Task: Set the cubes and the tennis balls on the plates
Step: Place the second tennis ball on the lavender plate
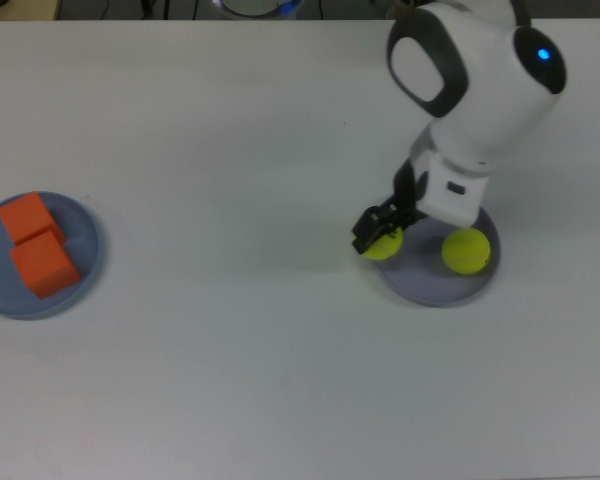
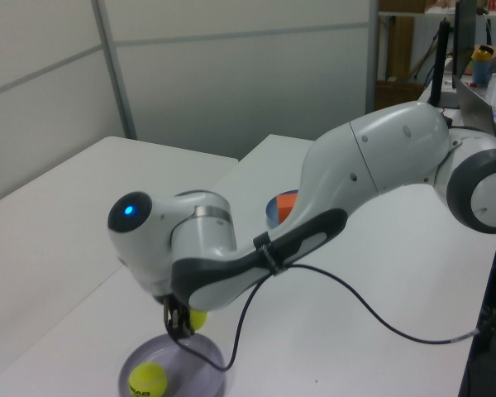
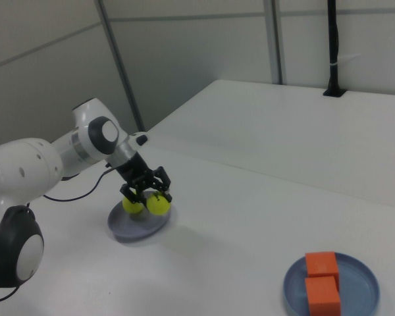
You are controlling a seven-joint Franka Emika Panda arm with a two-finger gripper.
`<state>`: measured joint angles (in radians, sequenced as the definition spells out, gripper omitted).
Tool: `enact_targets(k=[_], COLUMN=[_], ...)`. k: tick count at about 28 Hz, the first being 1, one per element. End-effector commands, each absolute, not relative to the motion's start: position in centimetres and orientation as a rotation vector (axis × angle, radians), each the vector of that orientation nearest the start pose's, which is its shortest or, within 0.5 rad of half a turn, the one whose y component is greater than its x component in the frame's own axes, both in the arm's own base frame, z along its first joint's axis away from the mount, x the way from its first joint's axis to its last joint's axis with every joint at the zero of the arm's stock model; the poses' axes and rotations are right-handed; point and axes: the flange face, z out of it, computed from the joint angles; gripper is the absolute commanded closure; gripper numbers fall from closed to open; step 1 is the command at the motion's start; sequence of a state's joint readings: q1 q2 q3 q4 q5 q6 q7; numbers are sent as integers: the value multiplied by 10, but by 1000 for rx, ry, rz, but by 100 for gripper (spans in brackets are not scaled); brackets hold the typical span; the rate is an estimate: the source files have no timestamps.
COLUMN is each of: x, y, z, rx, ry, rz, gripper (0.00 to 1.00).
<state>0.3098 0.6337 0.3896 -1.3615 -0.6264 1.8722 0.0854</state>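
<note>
Your gripper (image 1: 377, 237) has its jaws closed around one tennis ball (image 1: 383, 246), holding it just above the rim of the lavender plate (image 1: 435, 285) on the top view's left side of that plate. The other tennis ball (image 1: 467, 250) already lies on the same plate, near its edge on the top view's right. Well apart, at the top view's far left, you can see both orange cubes (image 1: 36, 245) touching each other on the light blue plate (image 1: 88, 250).
</note>
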Motion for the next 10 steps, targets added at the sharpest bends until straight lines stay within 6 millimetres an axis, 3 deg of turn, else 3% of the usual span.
enact_targets(k=[1, 8, 10], x=[599, 599, 598], y=[394, 394, 394], z=[369, 378, 390], rx=[-3244, -3255, -3255], ry=[-1321, -1296, -1288], rz=[-178, -193, -220], gripper=[3, 0, 0])
